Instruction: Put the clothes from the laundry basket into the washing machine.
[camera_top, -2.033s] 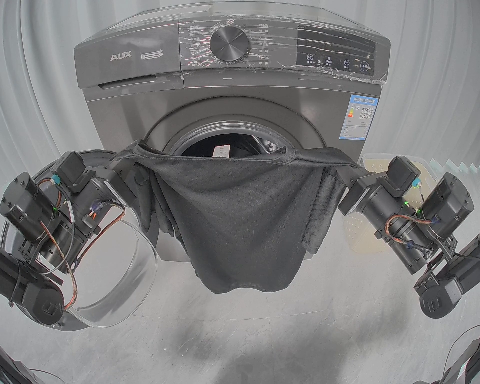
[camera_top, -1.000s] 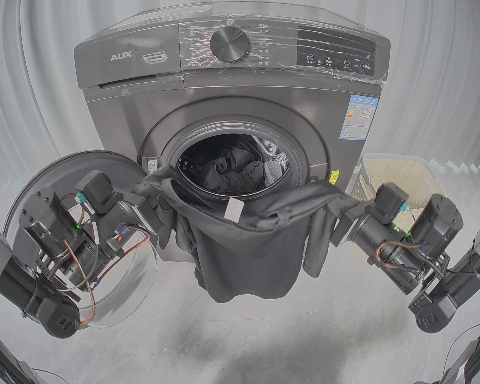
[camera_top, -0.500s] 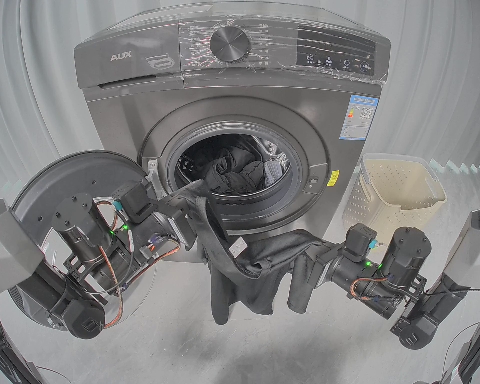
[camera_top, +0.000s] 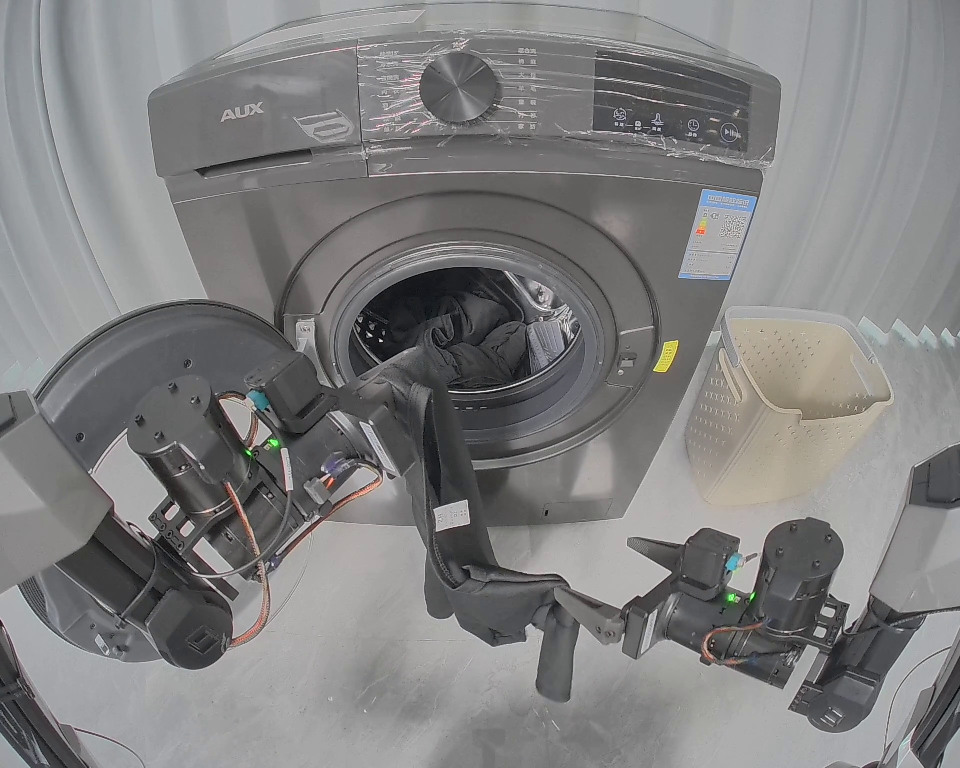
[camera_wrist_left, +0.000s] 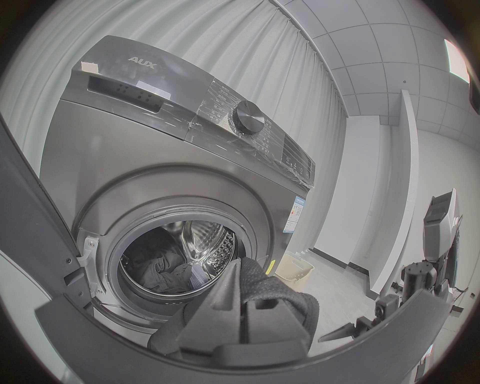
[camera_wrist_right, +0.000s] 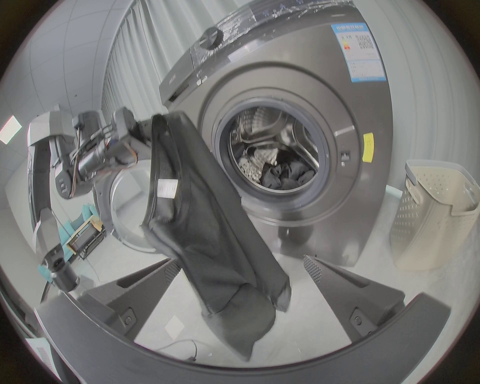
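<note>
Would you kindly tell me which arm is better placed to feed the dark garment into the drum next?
Probably left. The left gripper is shut on the garment right beside the drum opening; the right gripper is open, low and farther off.

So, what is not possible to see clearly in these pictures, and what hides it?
- Laundry basket bottom: head and right wrist views, hidden by its own walls.
- Number of clothes in the drum: dark heap, pieces overlap.
- Left gripper fingertips in the head view: covered by the dark garment.
- Washing machine top: cut off by the right wrist view's edge.
</note>
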